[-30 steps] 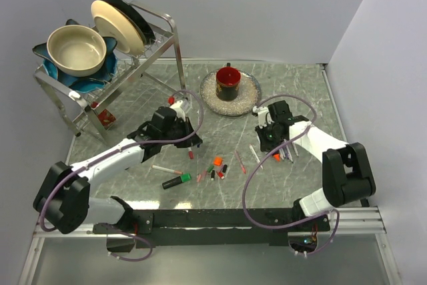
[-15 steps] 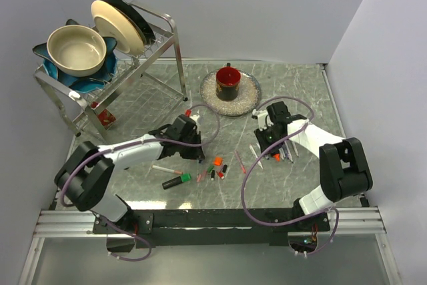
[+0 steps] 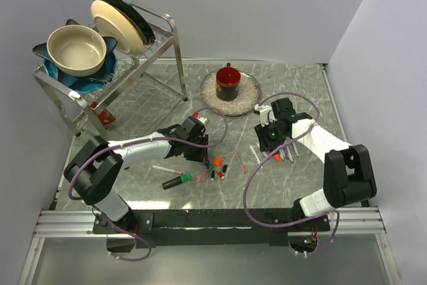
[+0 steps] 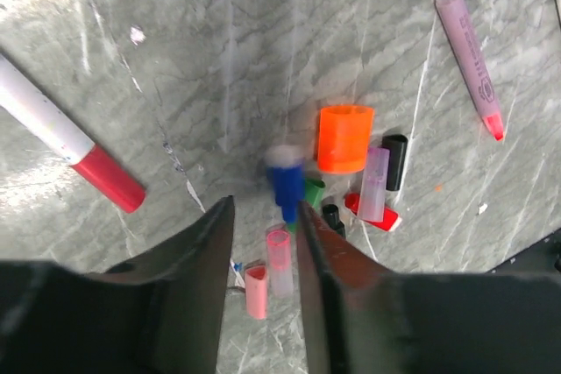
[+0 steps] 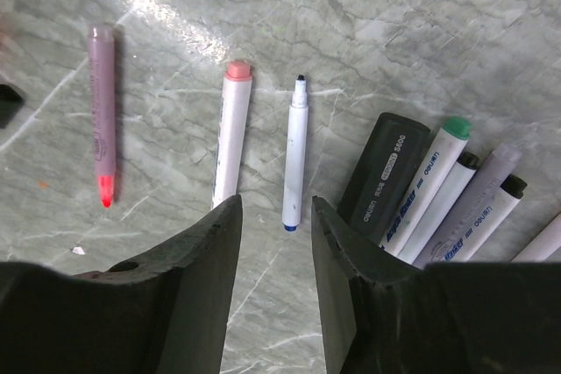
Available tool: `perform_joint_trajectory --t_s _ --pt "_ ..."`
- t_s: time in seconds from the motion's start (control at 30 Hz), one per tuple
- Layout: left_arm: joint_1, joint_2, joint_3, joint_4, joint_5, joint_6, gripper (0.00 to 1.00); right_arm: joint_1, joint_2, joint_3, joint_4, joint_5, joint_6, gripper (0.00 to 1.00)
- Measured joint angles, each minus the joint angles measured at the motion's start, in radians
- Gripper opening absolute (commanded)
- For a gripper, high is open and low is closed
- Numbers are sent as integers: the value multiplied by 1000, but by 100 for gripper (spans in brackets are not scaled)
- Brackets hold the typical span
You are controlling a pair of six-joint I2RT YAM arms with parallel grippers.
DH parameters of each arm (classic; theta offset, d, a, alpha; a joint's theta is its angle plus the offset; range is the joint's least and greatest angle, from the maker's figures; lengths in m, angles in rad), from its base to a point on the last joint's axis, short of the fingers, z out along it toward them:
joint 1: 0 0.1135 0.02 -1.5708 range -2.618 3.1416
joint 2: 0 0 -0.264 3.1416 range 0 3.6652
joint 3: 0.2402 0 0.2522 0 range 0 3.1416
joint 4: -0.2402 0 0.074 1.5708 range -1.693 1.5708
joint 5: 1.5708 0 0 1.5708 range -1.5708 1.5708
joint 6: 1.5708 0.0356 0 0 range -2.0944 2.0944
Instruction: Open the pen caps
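Red, green and orange pen caps (image 3: 215,167) heaped mid tabletop (image 3: 300,91) from above, left gripper (image 3: 200,150) newly over them; at its wrist, jaws just half-parted, dropping a blurred blue cap (image 4: 285,183); at the right wrist, right gripper (image 5: 276,208) also loosened, empty above an uncapped pen (image 5: 294,153): likely another cap off.

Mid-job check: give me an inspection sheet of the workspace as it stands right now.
Surface: grey marbled table.
Job's things: loose caps clustered centre, orange cap among them; uncapped pens by the right arm.
Clutter: dish rack holding bowl and plates; red cup on plate.
Grippers: left gripper open over caps; right gripper open over pens; neither holds anything.
Cables: purple cables looped on both arms.
Surroundings: nothing seen.
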Motion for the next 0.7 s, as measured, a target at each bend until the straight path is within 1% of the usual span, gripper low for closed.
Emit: perform_joint_trajectory --t_s 0.1,0.13,0.23,0.37,0.47,0.57,0.7 --pt "-2 0 9 -9 -21 3 51 -7 -10 1 -3 -13 -1 46" --pt "-2 -1 12 -12 -32 3 56 -9 -13 1 -4 -17 -2 46" --pt "-3 -13 13 -19 -75 5 60 -13 -20 1 -8 -31 -6 46" --pt "9 -48 13 -17 -152 4 60 -18 -39 2 -19 -58 -27 46" --pt "34 -55 16 -16 -213 0 57 -19 -54 3 -24 -75 -36 46" --pt "60 -39 27 -28 -285 -16 56 -27 -68 5 -27 -88 -45 46" --pt "69 27 74 -56 -368 -42 55 -31 -69 12 -28 -99 -50 46"
